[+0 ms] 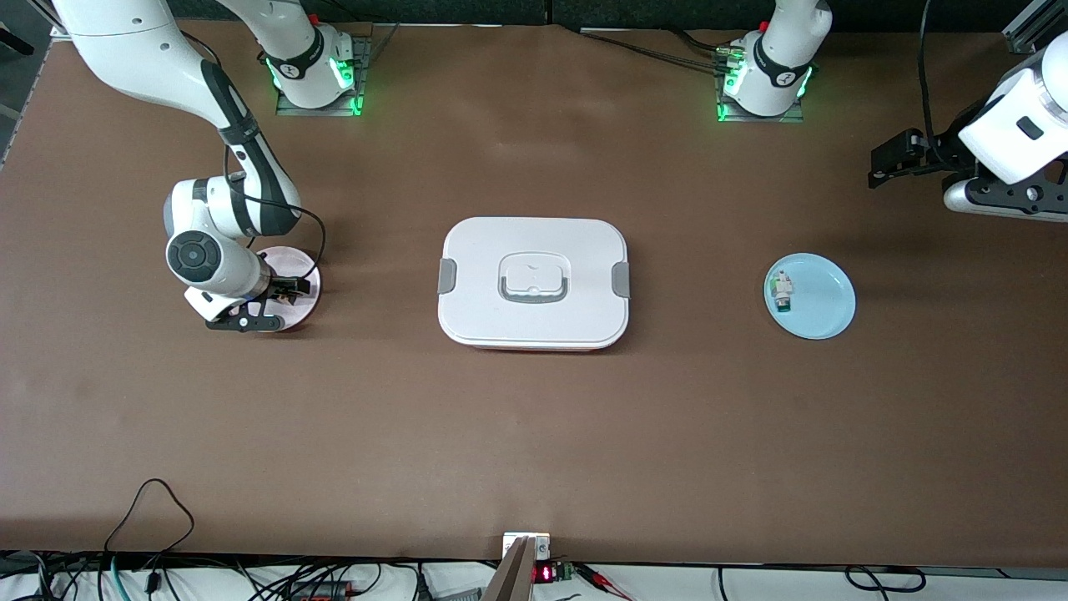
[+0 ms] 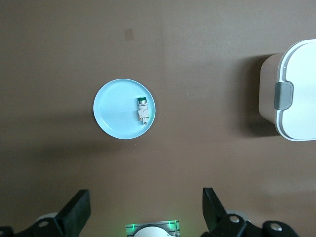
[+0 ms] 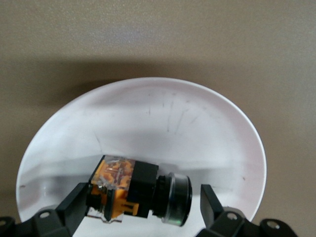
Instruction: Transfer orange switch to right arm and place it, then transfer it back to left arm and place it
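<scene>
The orange switch (image 3: 133,190), black with an orange end and a silver cap, lies on its side on a small pale pink plate (image 1: 307,307) at the right arm's end of the table. My right gripper (image 1: 288,288) is down at the plate and open, its fingers on either side of the switch. One finger (image 3: 74,202) is at the orange end. The other stands a small gap off the silver cap. The white box (image 1: 534,238) sits shut in the middle of the table. My left gripper (image 1: 897,163) waits open, high over the left arm's end.
A light blue plate (image 1: 826,300) with a small white-and-green component (image 1: 782,290) lies between the box and the left arm's end of the table. Cables and a small device sit along the table edge nearest the front camera.
</scene>
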Robot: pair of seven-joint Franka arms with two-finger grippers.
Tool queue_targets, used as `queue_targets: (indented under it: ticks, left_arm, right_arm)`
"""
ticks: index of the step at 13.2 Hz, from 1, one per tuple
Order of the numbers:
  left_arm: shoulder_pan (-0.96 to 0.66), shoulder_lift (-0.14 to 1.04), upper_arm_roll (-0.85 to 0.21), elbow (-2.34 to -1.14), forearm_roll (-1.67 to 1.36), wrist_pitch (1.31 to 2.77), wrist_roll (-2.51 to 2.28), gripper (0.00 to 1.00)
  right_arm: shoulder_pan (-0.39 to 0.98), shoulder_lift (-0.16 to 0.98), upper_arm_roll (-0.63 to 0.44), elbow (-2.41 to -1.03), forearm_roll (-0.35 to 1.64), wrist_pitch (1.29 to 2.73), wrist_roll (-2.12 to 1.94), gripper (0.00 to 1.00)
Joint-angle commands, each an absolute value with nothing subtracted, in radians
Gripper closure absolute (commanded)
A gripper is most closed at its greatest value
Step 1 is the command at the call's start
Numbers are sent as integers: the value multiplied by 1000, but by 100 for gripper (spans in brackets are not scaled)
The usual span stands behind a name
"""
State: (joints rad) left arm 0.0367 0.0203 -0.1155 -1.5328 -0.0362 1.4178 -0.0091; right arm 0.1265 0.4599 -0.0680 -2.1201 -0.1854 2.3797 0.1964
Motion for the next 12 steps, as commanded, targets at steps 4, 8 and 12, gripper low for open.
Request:
queue_targets:
  ticks: [4, 8, 12]
  left_arm:
    - [44, 31, -117, -1508, -51, 1408, 17, 0]
    - [44, 31, -117, -1509, -51, 1408, 17, 0]
    - [44, 31, -117, -1509, -51, 1408, 17, 0]
  right_arm:
    - [117, 433, -60, -2137, -195, 2395, 170, 68]
    - [117, 413, -54, -2131, -193, 2395, 169, 72]
    - [117, 338, -14, -2030, -193, 2297, 108, 72]
